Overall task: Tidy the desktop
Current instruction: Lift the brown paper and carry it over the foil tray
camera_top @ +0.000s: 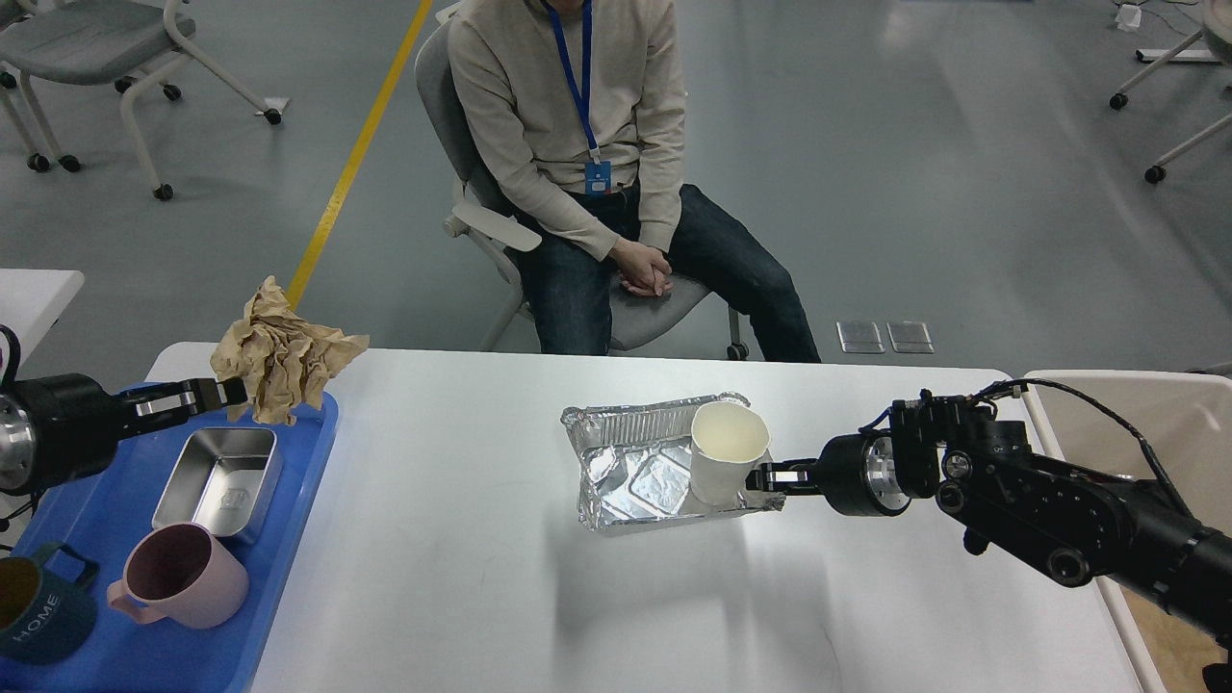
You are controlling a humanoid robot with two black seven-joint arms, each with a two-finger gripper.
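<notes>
The white desktop (500, 587) fills the lower view. My left gripper (229, 393) is shut on a crumpled brown paper (281, 351) and holds it in the air over the table's far left corner, above the blue tray (96, 520). My right gripper (765, 478) is shut on the right rim of a foil tray (635, 472) held in the air over mid-table. A white paper cup (727, 452) stands upright in the foil tray's right end, right beside the gripper.
The blue tray holds a metal box (219, 476), a pink mug (178, 577) and a dark blue mug (34, 606). A beige bin (1116, 423) stands off the table's right edge. A seated person (587, 164) faces the far edge.
</notes>
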